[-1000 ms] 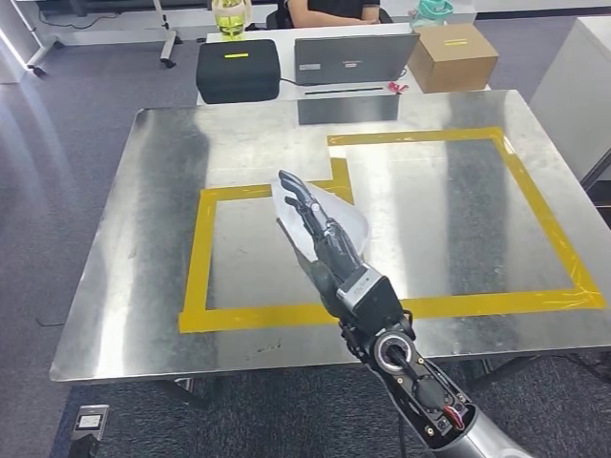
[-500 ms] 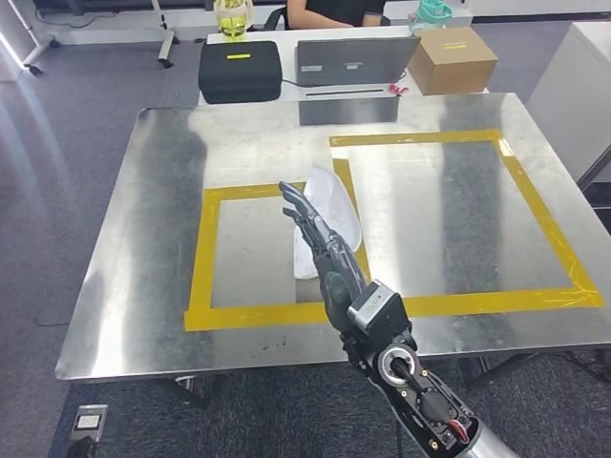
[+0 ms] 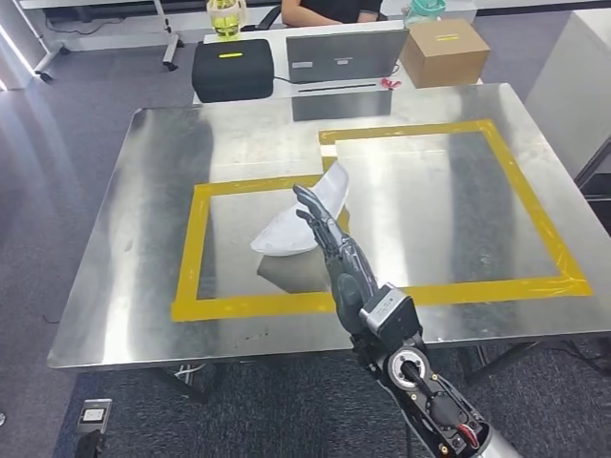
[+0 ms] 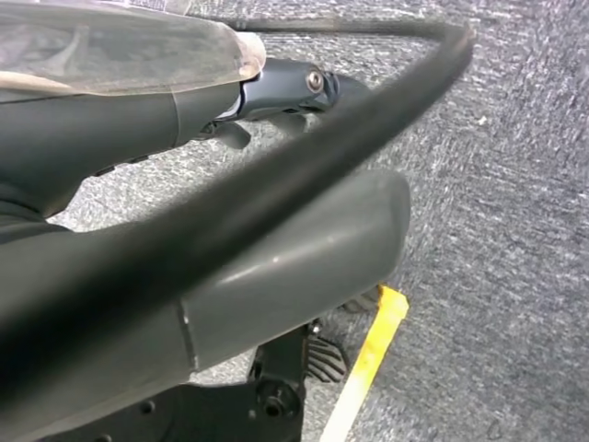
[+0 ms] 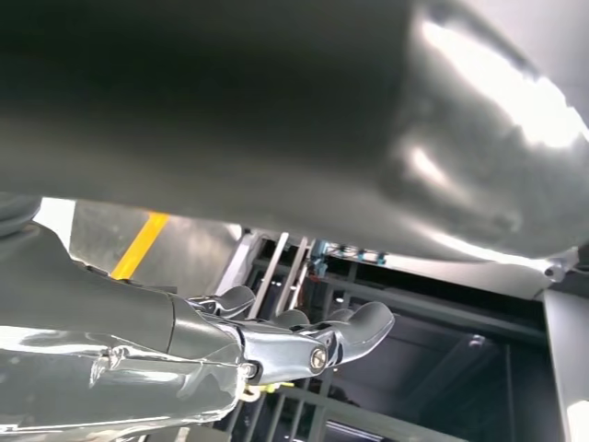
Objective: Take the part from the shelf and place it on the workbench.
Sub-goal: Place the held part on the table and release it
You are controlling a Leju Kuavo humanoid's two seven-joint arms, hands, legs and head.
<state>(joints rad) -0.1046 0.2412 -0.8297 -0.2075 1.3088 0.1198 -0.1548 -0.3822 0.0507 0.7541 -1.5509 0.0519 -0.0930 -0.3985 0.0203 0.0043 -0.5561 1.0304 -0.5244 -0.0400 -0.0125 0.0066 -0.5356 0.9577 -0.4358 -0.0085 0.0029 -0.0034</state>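
1. Your right hand (image 3: pixel 339 253) reaches out over the near edge of the tabletop (image 3: pixel 144 239), fingers stretched forward and slightly apart. The white part (image 3: pixel 299 224) lies against its far side; you cannot tell from the head view whether the fingers still have hold of it or only touch it.
2. In the right wrist view the right hand (image 5: pixel 278 345) shows its fingers extended, with the thumb (image 5: pixel 278 110) as a large blurred surface close beside them.
3. Your left hand (image 4: pixel 208 249) hangs over grey floor; its thick thumb is stretched out and nothing sits in it, but how far its fingers are spread cannot be told.
4. The part rests tilted on the tabletop, across the far right corner of the nearer yellow tape square (image 3: pixel 189 248).
5. To the right of the part lies the larger yellow tape square (image 3: pixel 533 205).
6. Past the tabletop's far edge stand a black case (image 3: pixel 232 70), a laptop (image 3: pixel 346 55) and a cardboard box (image 3: pixel 445 51), with a person (image 3: pixel 327 10) seated behind them.
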